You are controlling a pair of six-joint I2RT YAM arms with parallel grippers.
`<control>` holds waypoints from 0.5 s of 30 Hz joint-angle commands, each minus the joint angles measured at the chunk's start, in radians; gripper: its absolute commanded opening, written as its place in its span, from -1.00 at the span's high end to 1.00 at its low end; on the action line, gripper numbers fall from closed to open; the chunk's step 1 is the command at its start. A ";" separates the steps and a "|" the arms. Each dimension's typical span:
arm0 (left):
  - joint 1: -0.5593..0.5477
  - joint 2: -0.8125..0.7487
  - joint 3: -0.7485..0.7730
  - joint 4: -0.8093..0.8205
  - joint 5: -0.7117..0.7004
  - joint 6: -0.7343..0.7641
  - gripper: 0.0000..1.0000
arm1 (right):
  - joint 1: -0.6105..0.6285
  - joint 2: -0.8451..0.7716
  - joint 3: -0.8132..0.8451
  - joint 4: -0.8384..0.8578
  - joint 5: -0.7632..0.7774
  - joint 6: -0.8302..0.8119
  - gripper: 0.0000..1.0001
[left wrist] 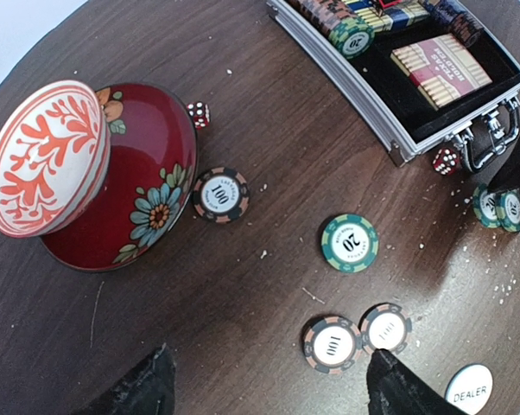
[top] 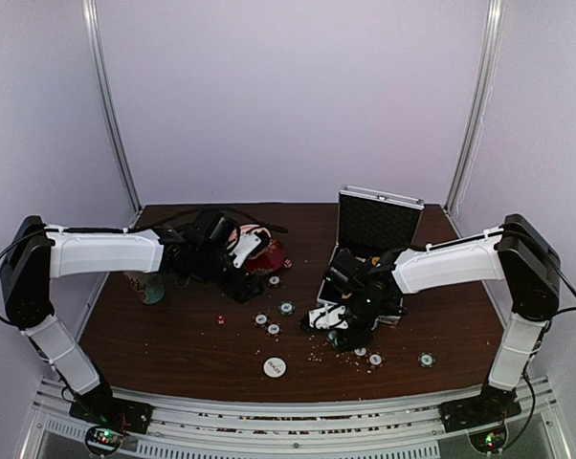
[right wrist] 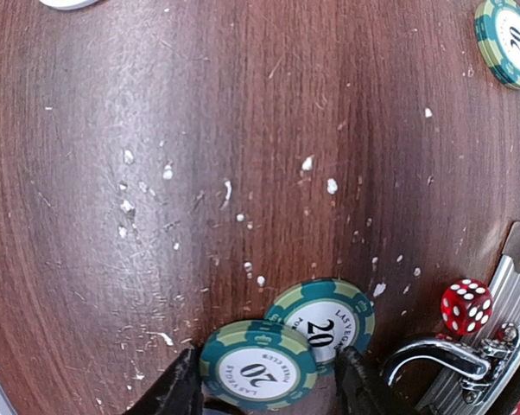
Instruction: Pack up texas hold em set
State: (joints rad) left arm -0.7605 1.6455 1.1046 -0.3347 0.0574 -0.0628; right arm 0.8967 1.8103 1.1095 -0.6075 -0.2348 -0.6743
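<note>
The silver case (top: 379, 222) stands open at the back right; in the left wrist view its rim (left wrist: 355, 95) frames stacked chips and the red-yellow card box (left wrist: 440, 71). My left gripper (left wrist: 269, 393) is open and empty above two "100" chips (left wrist: 332, 343), with a green "20" chip (left wrist: 349, 243) beyond. My right gripper (right wrist: 264, 389) is closing around a tilted green "20" chip (right wrist: 258, 367). Its left finger touches that chip, and a second green chip (right wrist: 325, 320) lies just behind. A red die (right wrist: 466, 306) lies by the case handle (right wrist: 433, 354). The white dealer disc (top: 274, 366) lies near the front.
The red-white bowl on its saucer (left wrist: 87, 173) stands left of the loose chips, with a "100" chip (left wrist: 220, 194) and a red die (left wrist: 198, 113) beside it. A patterned paper cup (top: 149, 285) stands at the far left. Three chips (top: 375, 360) lie front right. Crumbs dot the table.
</note>
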 commanded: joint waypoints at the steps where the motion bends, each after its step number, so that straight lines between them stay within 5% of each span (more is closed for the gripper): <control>1: -0.002 -0.021 -0.012 0.047 -0.012 -0.006 -0.56 | 0.006 0.013 0.014 -0.009 0.024 0.002 0.00; 5: -0.002 -0.017 -0.012 0.054 -0.011 -0.006 -0.56 | 0.007 0.008 0.018 -0.011 0.029 0.011 0.18; 15: -0.002 -0.011 -0.017 0.068 -0.018 -0.006 -0.56 | 0.008 -0.139 0.090 -0.169 -0.017 0.060 0.21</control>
State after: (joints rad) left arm -0.7605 1.6455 1.1011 -0.3130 0.0505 -0.0628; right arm 0.8993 1.7756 1.1645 -0.6857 -0.2329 -0.6430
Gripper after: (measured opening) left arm 0.780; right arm 0.405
